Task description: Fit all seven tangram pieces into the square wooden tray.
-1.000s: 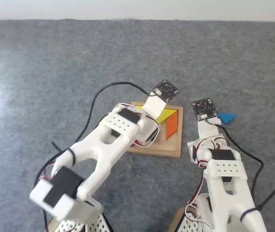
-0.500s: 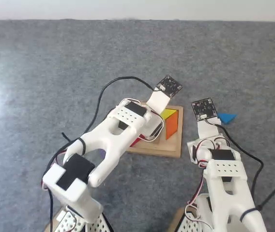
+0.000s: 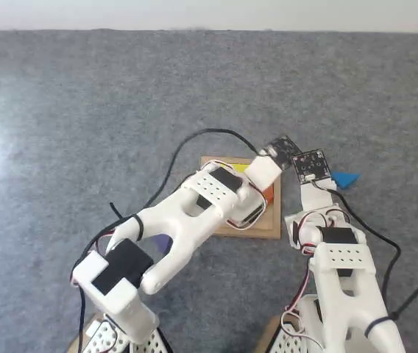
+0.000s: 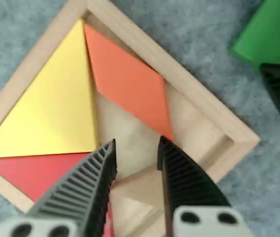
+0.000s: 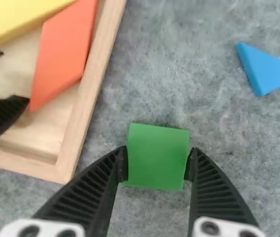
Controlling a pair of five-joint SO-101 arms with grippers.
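**While three pieces lie in the tray (image 4: 199, 98), four are left**

Since your right pincer (image 5: 157, 154) has its jaws closed against two opposite sides of the green square (image 5: 157, 143), that piece is the one in hand. It appears to rest on the carpet (image 5: 189, 59) just outside the tray's rim, not yet in. Beyond that pincer's tips, well apart on the carpet, lies the blue triangle (image 5: 268, 71).

Your left pincer (image 4: 136, 143) hangs over the tray with its jaws apart and nothing between them. Under its tips is bare wood. Just past and beside them, the orange parallelogram (image 4: 130, 86), the yellow triangle (image 4: 51, 118) and the red triangle (image 4: 36, 170) lie fitted together.

I judge the job under half done: three pieces are seated, green and blue are waiting, and two more I cannot place.

The left wrist view gives you the tray's layout and the free gap. In the high view the left arm (image 3: 187, 220) covers most of the tray, yet that view shows how closely the two wrists crowd at the tray's corner.
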